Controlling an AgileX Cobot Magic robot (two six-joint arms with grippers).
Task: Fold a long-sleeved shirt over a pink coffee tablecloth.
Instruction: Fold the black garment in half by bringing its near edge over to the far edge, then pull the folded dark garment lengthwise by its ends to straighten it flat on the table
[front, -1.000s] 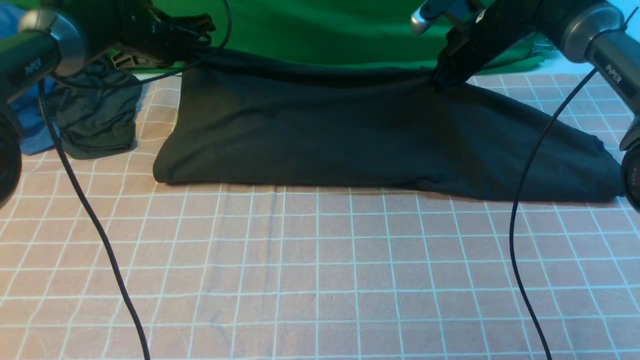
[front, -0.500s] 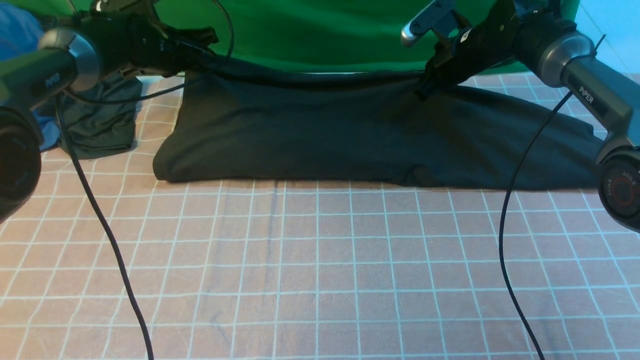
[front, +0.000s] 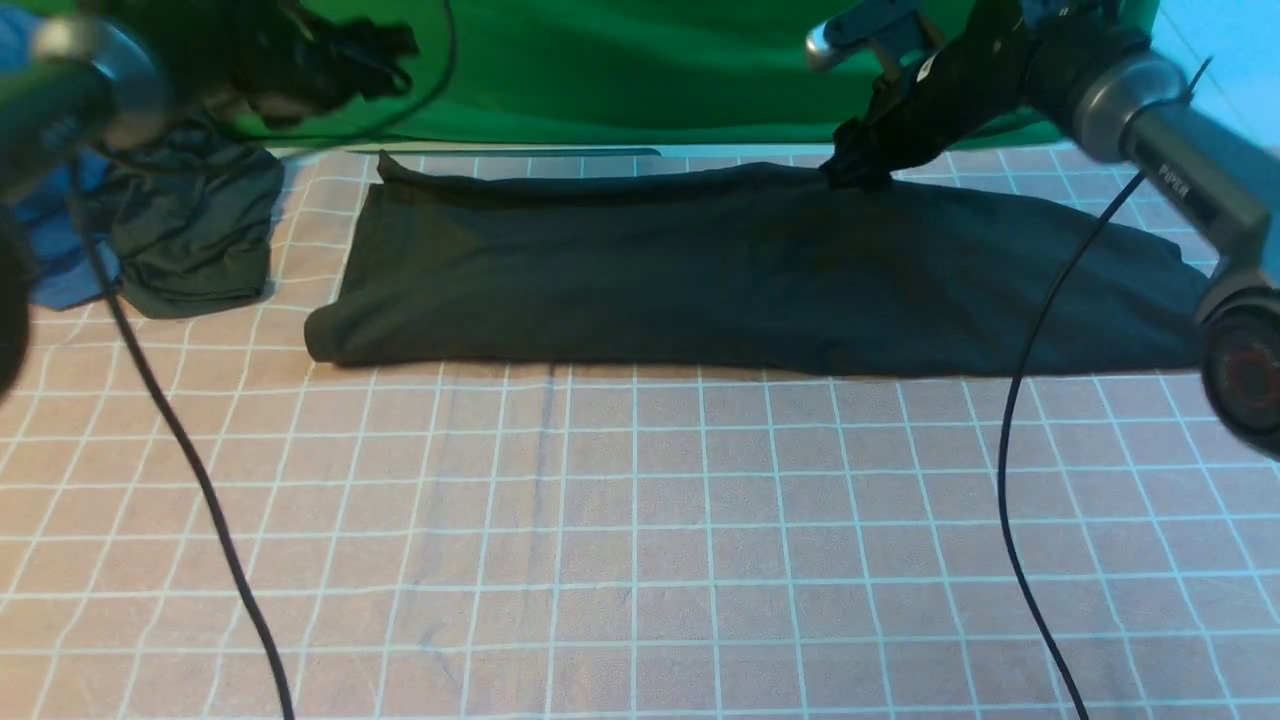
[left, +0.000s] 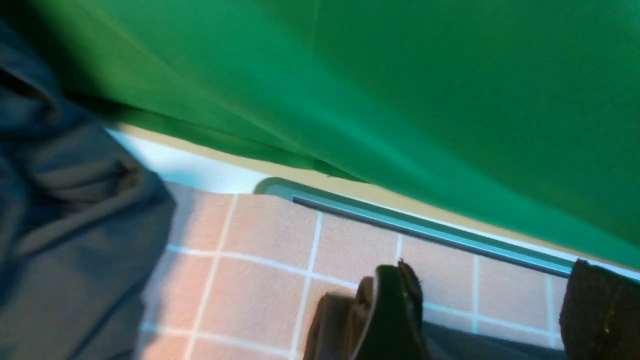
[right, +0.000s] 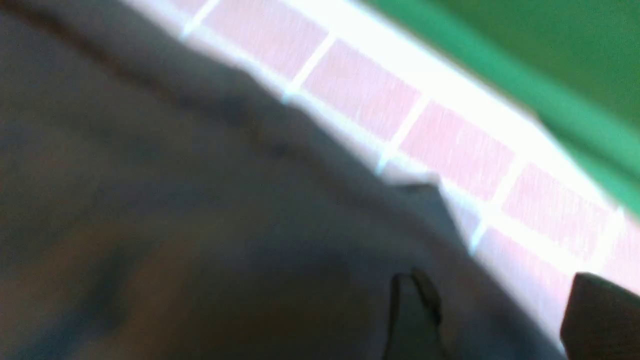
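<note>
a robotics lab bench: green backdrop (front: 640, 70) hangs just beyond the right gripper (front: 856, 170), gridded pink tablecloth (front: 640, 550) spread beneath it.

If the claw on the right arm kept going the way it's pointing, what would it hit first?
Most likely the long-sleeved shirt: the right claw, open, slants down at its far edge. Depth is unclear; the pink coffee tablecloth lies just beyond that edge.
</note>
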